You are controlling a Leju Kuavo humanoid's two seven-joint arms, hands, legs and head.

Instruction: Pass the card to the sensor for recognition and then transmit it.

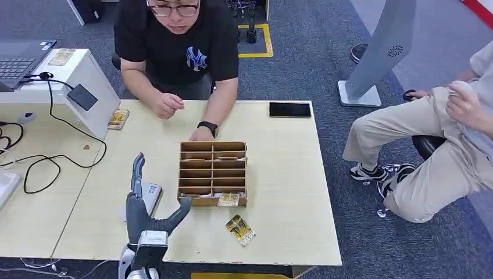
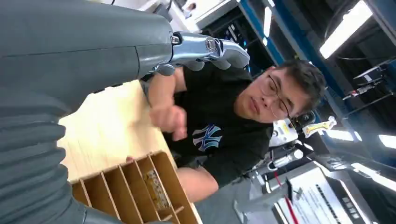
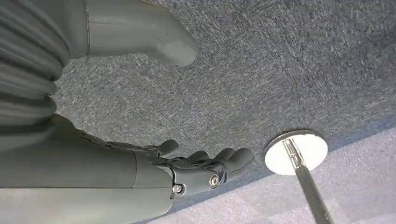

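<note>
Left hand (image 1: 146, 214) is open, holding nothing. That thin glossy yellow card (image 1: 240, 229) on the pale wooden tabletop (image 1: 279, 174) looks light, stiff and slippery; I'd pinch its edges.

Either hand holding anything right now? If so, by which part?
Nothing is held. The left hand is raised over the table with fingers spread and empty; the right hand hangs over the carpet, fingers apart, also empty.

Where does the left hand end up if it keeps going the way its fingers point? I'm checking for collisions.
Probably in the air above the table, up towards the seated man's side; the left hand is raised, so depth is unclear.
</note>
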